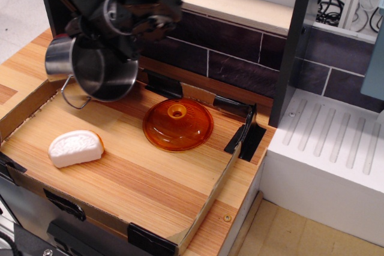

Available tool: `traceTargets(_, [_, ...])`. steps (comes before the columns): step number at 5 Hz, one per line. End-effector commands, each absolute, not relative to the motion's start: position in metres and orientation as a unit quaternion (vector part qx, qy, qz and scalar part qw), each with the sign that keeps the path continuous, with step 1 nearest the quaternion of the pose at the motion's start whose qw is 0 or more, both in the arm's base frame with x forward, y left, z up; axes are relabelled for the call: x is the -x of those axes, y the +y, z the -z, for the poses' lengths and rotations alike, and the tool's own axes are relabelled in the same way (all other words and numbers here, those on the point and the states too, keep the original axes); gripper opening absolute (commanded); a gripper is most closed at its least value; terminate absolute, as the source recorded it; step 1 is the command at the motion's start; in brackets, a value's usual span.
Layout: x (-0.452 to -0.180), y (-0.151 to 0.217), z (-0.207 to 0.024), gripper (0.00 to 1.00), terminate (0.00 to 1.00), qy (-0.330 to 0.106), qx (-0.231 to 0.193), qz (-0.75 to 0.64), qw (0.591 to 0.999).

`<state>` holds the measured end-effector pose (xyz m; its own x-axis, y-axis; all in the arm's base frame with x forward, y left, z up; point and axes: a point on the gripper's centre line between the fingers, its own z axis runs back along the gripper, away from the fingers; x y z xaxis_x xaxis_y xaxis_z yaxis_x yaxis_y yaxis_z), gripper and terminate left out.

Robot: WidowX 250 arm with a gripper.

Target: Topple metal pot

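The metal pot (99, 75) is shiny steel and hangs tilted at the back left of the wooden tray, its opening facing forward and right. One wire loop handle (72, 98) dangles below it. My black gripper (117, 40) comes down from above and is shut on the pot's upper rim, holding it just above the tray floor. The fingertips are mostly hidden by the gripper body and the pot.
An orange domed lid (177, 125) lies mid-tray, to the right of the pot. A white rounded object (75, 147) lies front left. Low cardboard walls (210, 199) with black clips edge the tray. A dark tiled wall (240, 46) stands behind; a white ribbed drainboard (330, 142) lies to the right.
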<state>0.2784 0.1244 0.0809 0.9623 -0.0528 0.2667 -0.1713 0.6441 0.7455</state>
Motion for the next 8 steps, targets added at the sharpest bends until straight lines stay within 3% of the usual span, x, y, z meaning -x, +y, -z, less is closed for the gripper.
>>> traceTargets(1, [-0.274,0.114,-0.081,1.00,0.00,-0.105,-0.388,-0.050,0.914])
traceTargets(3, [-0.273,0.099,-0.095,1.00,0.00,-0.036,-0.325,-0.064,0.943])
traceTargets(4, [-0.272,0.096,-0.096,1.00,0.00,-0.037,-0.324,-0.060,0.943])
traceTargets(5, [-0.272,0.095,-0.112,1.00,0.00,-0.042,-0.306,-0.064,0.949])
traceTargets(6, [-0.268,0.091,-0.137,1.00,0.00,-0.018,-0.216,-0.047,0.975])
traceTargets(8, [-0.261,0.097,-0.211,1.00,0.00,-0.024,-0.003,-0.032,0.999])
